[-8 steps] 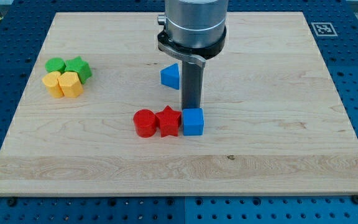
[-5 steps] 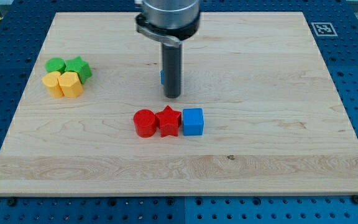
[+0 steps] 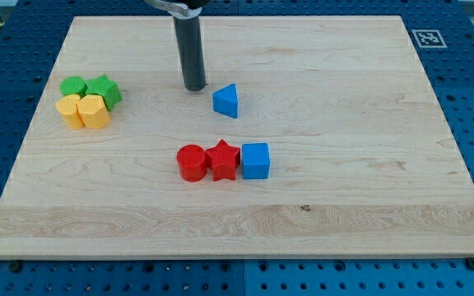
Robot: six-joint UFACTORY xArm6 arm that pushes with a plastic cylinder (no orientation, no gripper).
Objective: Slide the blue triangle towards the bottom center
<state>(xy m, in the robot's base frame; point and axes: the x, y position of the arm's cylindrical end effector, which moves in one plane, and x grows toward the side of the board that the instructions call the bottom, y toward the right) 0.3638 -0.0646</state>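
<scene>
Blue triangle (image 3: 226, 100) a little above the board's middle, alone on the wooden board (image 3: 369, 189). My tip (image 3: 194, 88) just to its upper left, near but apparently not touching; no fingers on this rod. Below the triangle, a row of three touching: red cylinder (image 3: 192, 163), red star (image 3: 223, 159), blue cube (image 3: 255, 160). Far at the view's left, a tight cluster: green cylinder (image 3: 73, 85), green star (image 3: 104, 89), two yellow blocks (image 3: 86, 111), shapes unclear.

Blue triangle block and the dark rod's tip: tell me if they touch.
Apart. The camera view shows bare wood between my tip and the blue triangle block, which lies toward the view's right.
</scene>
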